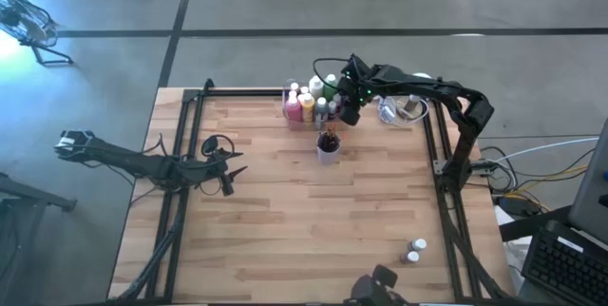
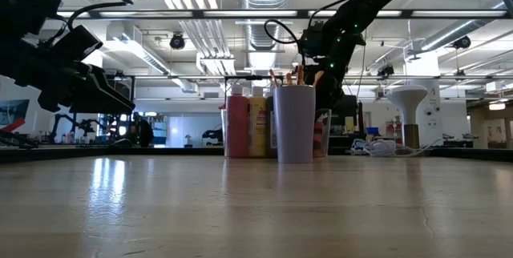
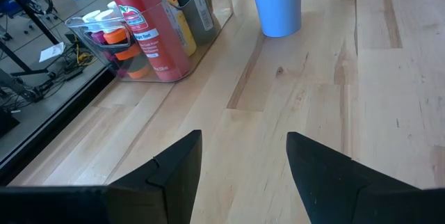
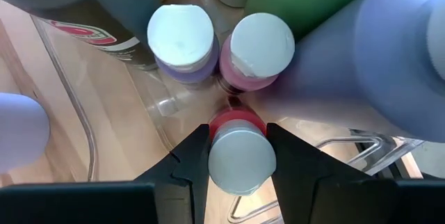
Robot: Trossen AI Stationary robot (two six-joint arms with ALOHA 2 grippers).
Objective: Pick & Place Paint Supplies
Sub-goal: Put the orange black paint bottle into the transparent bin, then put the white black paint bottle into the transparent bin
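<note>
Evidently light, stiff and slick, the small red bottle (image 4: 240, 156) sits clamped at its cap between the right gripper (image 4: 238, 156) fingers, over the clear bin (image 4: 76, 120) at the table's far edge. Capped neighbours (image 4: 182, 40) crowd close. The left gripper (image 3: 243, 161) waits open, empty, well apart.

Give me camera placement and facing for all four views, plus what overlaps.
High: overhead, straight down on the table; both arms show, left end effector idle, right end effector over the clear bin.
Low: table height, level across toward the room; white cup central, arms enter from above.
Left wrist: past its own open fingers toward cup and bin.
Right wrist: down into the bin, fingers gripping a red bottle.
Shared: cup and bin appear in high, low and left wrist views.
</note>
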